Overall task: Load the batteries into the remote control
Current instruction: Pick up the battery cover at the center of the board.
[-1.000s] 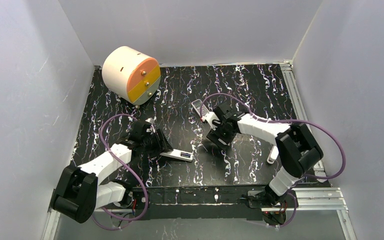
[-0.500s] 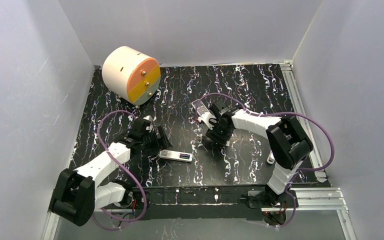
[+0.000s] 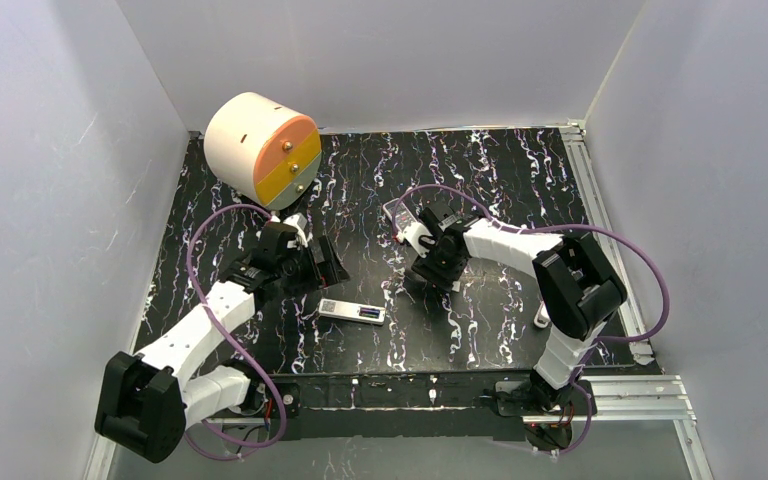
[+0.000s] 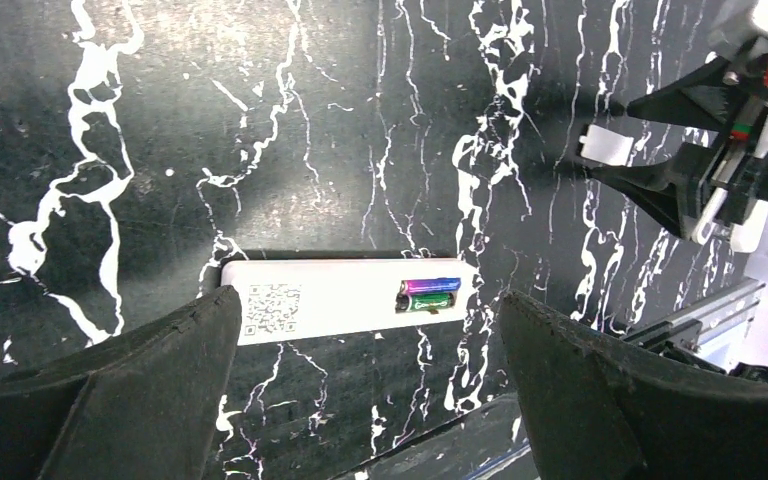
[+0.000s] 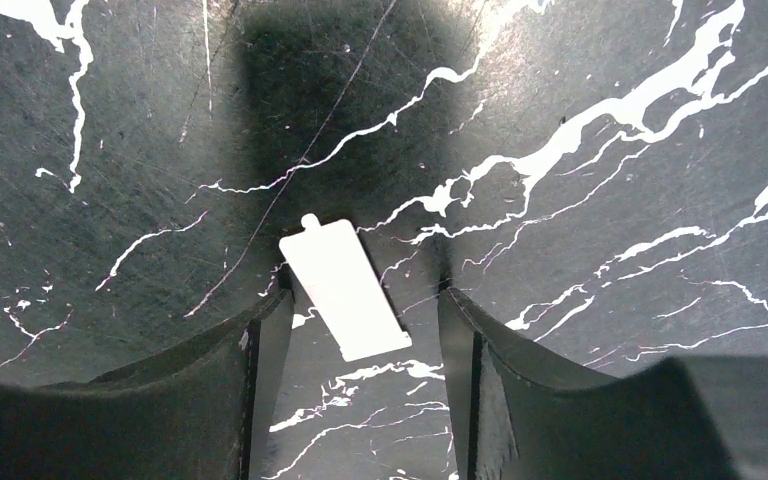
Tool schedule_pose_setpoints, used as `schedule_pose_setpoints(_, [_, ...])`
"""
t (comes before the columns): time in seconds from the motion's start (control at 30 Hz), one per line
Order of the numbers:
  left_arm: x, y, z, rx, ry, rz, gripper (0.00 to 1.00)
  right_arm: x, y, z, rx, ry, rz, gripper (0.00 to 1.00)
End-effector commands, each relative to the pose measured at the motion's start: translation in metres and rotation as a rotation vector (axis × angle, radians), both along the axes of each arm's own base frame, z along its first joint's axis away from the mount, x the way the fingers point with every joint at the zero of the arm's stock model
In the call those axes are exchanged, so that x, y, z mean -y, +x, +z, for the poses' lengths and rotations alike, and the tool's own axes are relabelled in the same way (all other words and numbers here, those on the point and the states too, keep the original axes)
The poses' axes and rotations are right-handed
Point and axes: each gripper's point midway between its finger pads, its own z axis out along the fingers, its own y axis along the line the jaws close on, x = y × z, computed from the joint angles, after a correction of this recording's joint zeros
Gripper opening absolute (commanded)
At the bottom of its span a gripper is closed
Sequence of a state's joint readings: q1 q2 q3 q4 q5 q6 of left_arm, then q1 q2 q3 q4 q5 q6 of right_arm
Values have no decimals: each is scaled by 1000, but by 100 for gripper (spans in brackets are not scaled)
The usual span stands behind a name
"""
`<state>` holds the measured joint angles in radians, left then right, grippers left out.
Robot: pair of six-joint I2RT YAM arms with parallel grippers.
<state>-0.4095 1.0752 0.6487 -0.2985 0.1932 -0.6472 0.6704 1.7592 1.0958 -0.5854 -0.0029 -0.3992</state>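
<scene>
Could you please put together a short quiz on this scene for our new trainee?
1. True or false: the left arm's jaws are clamped on the slim white plastic remote control.
2. What lies on the black white-veined table between the right arm's jaws? A: a purple battery. B: a small flat white plastic cover. C: a yellow drawer.
3. Fill in: the two small cylindrical batteries seated in the remote control are purple and ____.
Key: 1 false, those jaws stand wide open, off the remote control. 2 B. 3 green.
</scene>
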Motion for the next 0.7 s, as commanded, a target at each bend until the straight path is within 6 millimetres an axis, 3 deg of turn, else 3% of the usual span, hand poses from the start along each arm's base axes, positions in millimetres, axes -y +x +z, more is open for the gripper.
schedule_pose_setpoints(0.0, [12,3,13,15,-56,-38,99,23,-35,-26,-131,-96,3,65])
schedule_pose_setpoints(0.27, [21,3,14,2,-96,-60,98,19,-61,-33,-299,-72,-27,54])
schedule_pose_setpoints(0.67, [33,6,19,6,-169,-67,97,11,-50,-15,-167,-34,-51,43])
